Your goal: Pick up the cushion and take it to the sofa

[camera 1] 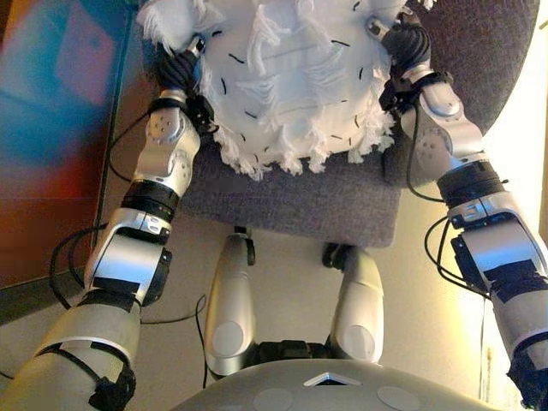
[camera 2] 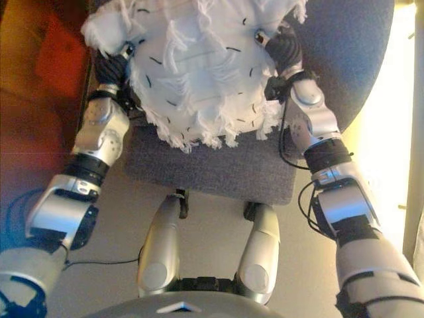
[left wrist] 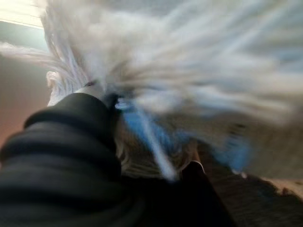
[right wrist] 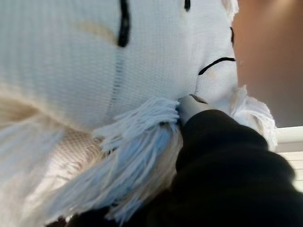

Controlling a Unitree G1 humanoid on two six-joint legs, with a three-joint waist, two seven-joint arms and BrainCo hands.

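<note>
A white cushion [camera 1: 291, 77] with long white fringe and short black dashes is held between my two hands, over the grey chair seat [camera 1: 342, 201]. I cannot tell whether it rests on the seat or is clear of it. My left hand [camera 1: 181, 67] presses against its left side and my right hand [camera 1: 404, 44] against its right side. The cushion fills the left wrist view [left wrist: 189, 56] and the right wrist view [right wrist: 94, 61], right against each hand's dark cover [right wrist: 222, 161].
The grey chair has a darker rounded back [camera 1: 484, 51] at the upper right. A reddish-brown surface [camera 1: 51, 145] lies to the left of the chair. Pale floor [camera 1: 291, 274] shows below the seat's front edge, and bright light comes from the right.
</note>
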